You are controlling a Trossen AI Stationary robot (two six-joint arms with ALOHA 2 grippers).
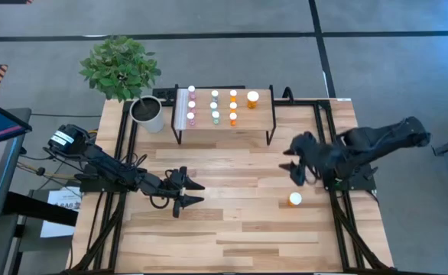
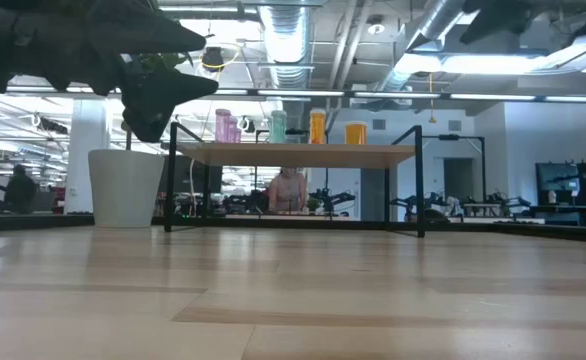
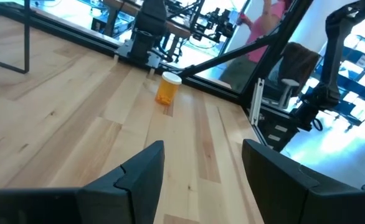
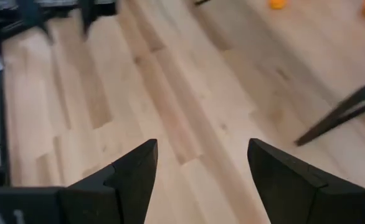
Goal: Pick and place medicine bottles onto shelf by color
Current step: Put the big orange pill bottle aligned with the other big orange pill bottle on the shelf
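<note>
One orange bottle left on tabletop, near right claw; rest on shelf. Both claws spread, empty; left claw idle. Risk: off-centre approach tips bottle, it rolls.

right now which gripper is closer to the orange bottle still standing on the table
Right. The right gripper hangs open well above and shelf-side of the orange bottle. The left gripper, also open, sits well across the table on the bottle's far side.
</note>
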